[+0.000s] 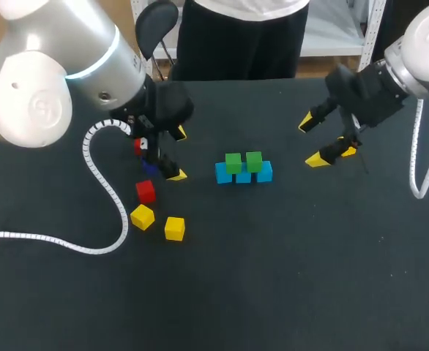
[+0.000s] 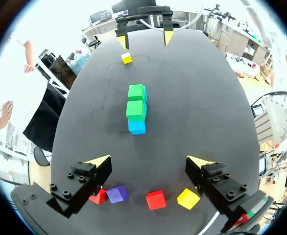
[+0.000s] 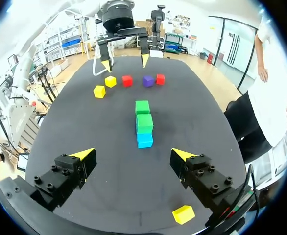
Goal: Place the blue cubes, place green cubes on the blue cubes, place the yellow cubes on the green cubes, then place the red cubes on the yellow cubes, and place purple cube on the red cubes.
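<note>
Black tabletop (image 1: 273,278), both arms in from their own sides. The left pincer (image 1: 178,154) hangs wide open and empty over the loose cubes. The right pincer (image 1: 312,141) hangs equally wide and empty, off the far end of the build. The build stands mid-tabletop between the two arms: three blue cubes (image 1: 244,176) in a row with small gaps, with two green cubes (image 1: 233,162) on top that appear to straddle the gaps. The row's long axis runs arm to arm, so in each wrist view it points straight out from that pincer toward the other. Judgement: blue and green layers are done and the yellow layer is next. Two yellow cubes (image 1: 142,217) lie near each other on the left, clear of the build. A third yellow cube (image 3: 183,214) lies beside one of the right pincer's fingers. A red cube (image 1: 146,191) and the purple cube (image 2: 117,194) sit close under the left pincer, with a second red partly hidden. The next move calls for descending squarely on one yellow cube, closing on two flat faces, then setting it level on the green cubes without nudging them.
</note>
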You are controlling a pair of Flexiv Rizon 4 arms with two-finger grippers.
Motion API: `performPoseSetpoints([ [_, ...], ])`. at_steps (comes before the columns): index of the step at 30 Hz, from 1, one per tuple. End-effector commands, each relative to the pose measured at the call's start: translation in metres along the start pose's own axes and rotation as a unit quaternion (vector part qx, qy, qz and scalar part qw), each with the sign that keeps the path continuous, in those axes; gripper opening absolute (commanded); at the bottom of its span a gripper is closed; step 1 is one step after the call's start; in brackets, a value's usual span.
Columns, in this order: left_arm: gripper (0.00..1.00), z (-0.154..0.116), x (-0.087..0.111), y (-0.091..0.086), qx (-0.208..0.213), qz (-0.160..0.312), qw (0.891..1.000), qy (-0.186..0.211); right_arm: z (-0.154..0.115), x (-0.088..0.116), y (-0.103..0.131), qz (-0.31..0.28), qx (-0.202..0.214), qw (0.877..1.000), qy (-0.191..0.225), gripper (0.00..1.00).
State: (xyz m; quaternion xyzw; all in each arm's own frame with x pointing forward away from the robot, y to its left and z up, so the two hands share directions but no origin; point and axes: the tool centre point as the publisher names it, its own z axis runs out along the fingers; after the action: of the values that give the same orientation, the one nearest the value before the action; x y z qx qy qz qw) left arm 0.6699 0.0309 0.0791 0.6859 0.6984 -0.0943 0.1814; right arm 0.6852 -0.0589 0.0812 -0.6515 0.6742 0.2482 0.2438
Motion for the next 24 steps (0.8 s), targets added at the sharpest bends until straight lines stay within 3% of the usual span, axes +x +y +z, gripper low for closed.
performPoseSetpoints([
  [1, 1.00, 0.000, 0.000, 0.000, 0.001, 0.000, 1.000, 0.000, -0.003, -0.002, 0.005, 0.002, 0.005, 1.000, 0.010, 1.00],
  [10, 1.00, 0.000, 0.000, 0.000, 0.001, 0.000, 1.000, 0.000, -0.003, -0.002, 0.005, 0.002, 0.005, 1.000, 0.010, 1.00],
  [14, 1.00, -0.011, -0.001, -0.011, 0.004, -0.005, 1.000, 0.015, -0.003, -0.002, 0.005, 0.002, 0.005, 1.000, 0.010, 1.00],
  [24, 1.00, -0.027, -0.019, -0.043, 0.035, -0.005, 0.991, 0.126, -0.003, -0.002, 0.005, 0.002, 0.005, 1.000, 0.010, 1.00],
])
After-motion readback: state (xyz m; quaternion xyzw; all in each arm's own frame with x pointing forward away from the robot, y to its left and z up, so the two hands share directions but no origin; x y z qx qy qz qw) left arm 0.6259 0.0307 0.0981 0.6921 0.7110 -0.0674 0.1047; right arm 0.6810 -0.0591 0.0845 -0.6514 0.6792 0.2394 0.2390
